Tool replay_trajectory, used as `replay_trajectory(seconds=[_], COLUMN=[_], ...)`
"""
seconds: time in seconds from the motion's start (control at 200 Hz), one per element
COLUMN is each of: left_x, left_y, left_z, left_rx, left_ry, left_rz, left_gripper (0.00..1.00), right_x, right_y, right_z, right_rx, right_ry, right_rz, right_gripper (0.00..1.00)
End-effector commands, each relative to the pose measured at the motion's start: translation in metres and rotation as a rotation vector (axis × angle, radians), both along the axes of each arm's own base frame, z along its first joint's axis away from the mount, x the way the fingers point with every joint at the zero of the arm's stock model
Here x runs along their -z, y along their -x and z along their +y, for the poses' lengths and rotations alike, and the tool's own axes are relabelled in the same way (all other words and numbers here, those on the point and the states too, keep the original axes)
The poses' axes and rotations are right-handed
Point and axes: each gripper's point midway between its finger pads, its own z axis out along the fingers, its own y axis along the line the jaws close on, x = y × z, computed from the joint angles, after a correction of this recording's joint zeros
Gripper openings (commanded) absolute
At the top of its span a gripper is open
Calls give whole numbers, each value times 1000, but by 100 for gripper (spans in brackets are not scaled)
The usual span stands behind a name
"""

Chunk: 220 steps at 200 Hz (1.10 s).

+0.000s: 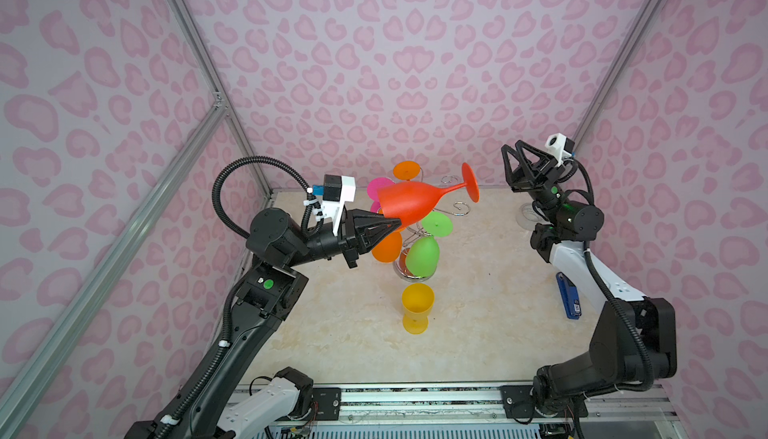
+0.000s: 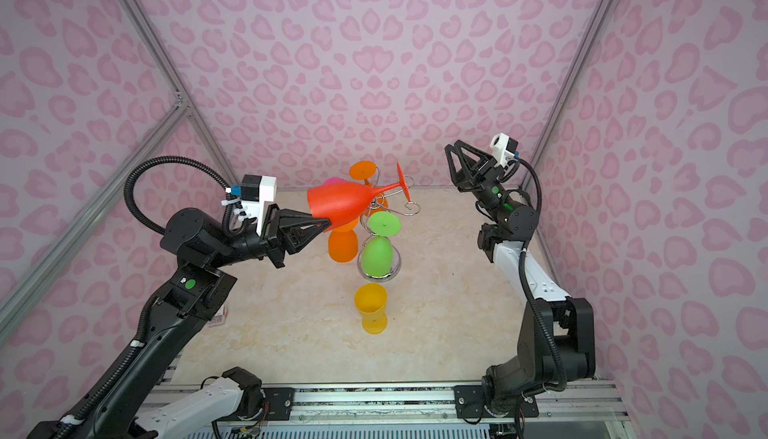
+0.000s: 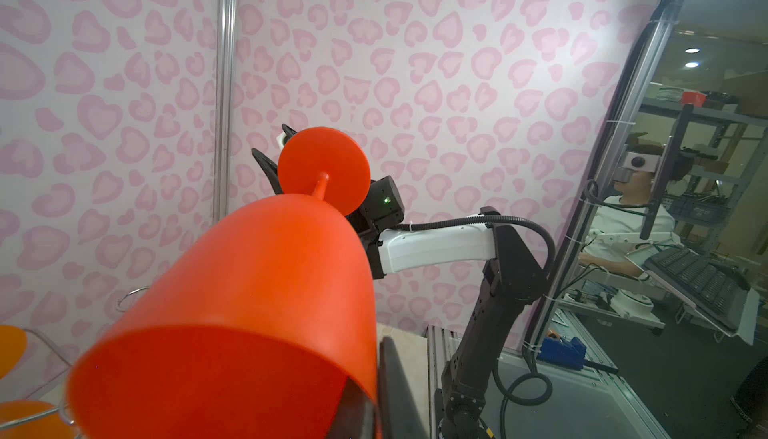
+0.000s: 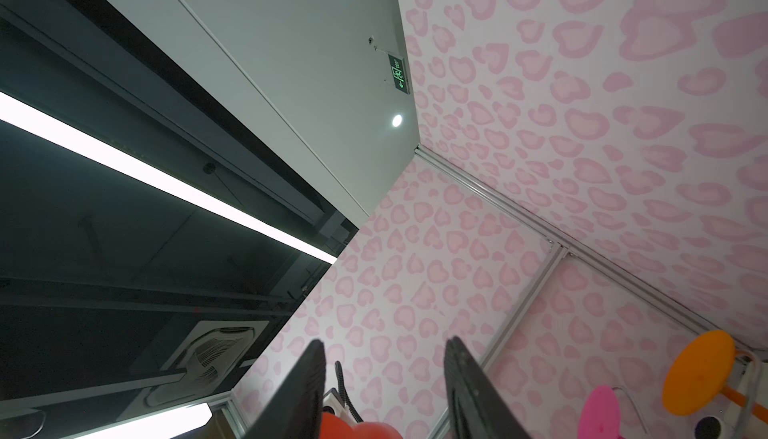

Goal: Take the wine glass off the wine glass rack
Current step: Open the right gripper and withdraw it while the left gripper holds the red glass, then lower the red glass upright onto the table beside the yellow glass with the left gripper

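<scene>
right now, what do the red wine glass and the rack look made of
The red wine glass looks plastic: opaque, matte, even colour with only soft highlights. The wine glass rack seems chromed metal wire: mirror-bright glints on curls and base.

Both top views overhead, left wrist close behind wine glass point(image 3: 249, 291), right upward

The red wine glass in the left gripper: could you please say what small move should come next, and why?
Probably the left gripper, shut on the red wine glass, should draw it toward its own side, clear of the wine glass rack: the glass lies level, foot near the hooks, and the right gripper stands open, apart.
</scene>
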Motion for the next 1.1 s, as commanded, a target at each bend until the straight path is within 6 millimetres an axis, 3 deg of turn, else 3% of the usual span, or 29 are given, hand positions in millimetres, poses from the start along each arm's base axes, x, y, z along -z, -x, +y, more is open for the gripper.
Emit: replay_trajectory(seconds=[0.0, 0.135, 0.295, 0.465, 0.715, 1.095], left_x=[28, 38, 55, 59, 69, 150], left_y=[-1, 9, 28, 46, 65, 37], left_z=[7, 23, 39, 64, 84, 98], left_rx=[-91, -175, -217, -299, -343, -446], left_ry=[-139, -227, -299, -372, -442, -718], left_rz=[37, 74, 158, 179, 207, 400], left_gripper=[2, 2, 2, 2, 1, 1], right_x=[20, 44, 72, 99, 118, 129], right_y=[-6, -12, -10, -12, -14, -19], right_z=[8, 6, -12, -34, -42, -47], right_rx=[96, 244, 414, 461, 461, 471], right_ry=[202, 426, 650, 683, 679, 703], right_rz=[13, 89, 176, 262, 313, 344], right_gripper=[47, 47, 47, 47, 46, 46])
